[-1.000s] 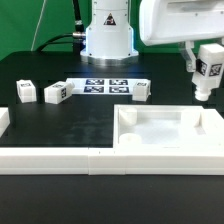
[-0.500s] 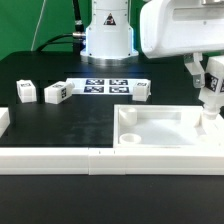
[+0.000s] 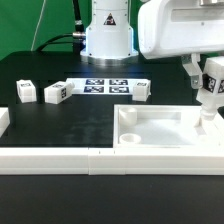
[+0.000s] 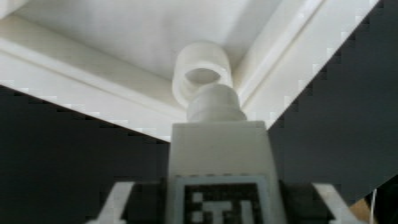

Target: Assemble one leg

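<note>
My gripper (image 3: pixel 210 84) is at the exterior view's right, shut on a leg (image 3: pixel 211 80), a small white block with a black-and-white tag. It holds the leg upright over the near right corner of the large white tray-like piece (image 3: pixel 165 138). In the wrist view the leg (image 4: pixel 222 150) sits between my fingers (image 4: pixel 118 205). Its narrow end points at a round hollow stub (image 4: pixel 203 72) in the tray's corner, very close to it; I cannot tell whether they touch. Three more legs lie on the table: two at the left (image 3: pixel 25 92) (image 3: pixel 55 93) and one behind the tray (image 3: pixel 139 90).
The marker board (image 3: pixel 103 86) lies at the back centre before the robot base. A long white rail (image 3: pixel 60 158) runs along the front, and a short white piece (image 3: pixel 3 122) sits at the exterior view's left edge. The tray has a second round socket (image 3: pixel 128 138) in its near left corner.
My gripper has moved with the leg toward the tray's near right corner and shifted slightly right. The other parts have not moved.
</note>
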You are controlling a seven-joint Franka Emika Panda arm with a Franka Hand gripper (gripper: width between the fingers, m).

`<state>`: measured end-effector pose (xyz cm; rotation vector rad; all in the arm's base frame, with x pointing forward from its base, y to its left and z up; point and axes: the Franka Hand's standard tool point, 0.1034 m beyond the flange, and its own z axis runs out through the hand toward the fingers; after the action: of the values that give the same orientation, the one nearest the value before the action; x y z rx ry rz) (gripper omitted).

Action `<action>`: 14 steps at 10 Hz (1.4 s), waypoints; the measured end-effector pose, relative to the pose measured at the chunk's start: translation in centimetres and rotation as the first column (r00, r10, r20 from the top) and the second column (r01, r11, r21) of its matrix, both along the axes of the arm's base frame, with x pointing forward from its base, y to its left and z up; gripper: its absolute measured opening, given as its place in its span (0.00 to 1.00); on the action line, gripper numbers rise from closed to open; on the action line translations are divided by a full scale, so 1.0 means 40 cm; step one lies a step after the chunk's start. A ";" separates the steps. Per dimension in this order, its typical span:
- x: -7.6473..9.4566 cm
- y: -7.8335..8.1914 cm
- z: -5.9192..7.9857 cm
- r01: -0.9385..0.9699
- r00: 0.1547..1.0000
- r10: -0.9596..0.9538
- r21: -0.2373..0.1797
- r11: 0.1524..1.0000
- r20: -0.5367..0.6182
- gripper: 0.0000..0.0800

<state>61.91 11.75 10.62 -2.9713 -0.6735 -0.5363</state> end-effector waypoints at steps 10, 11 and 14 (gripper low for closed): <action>0.027 0.004 -0.098 0.009 1.000 -0.009 0.011 1.000 -0.005 0.36; 0.026 0.003 -0.102 0.009 1.000 -0.009 0.011 1.000 -0.005 0.36; 0.025 -0.002 -0.112 0.014 1.000 -0.014 0.015 1.000 0.022 0.36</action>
<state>62.90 11.67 6.15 -2.9626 -0.6478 -0.5731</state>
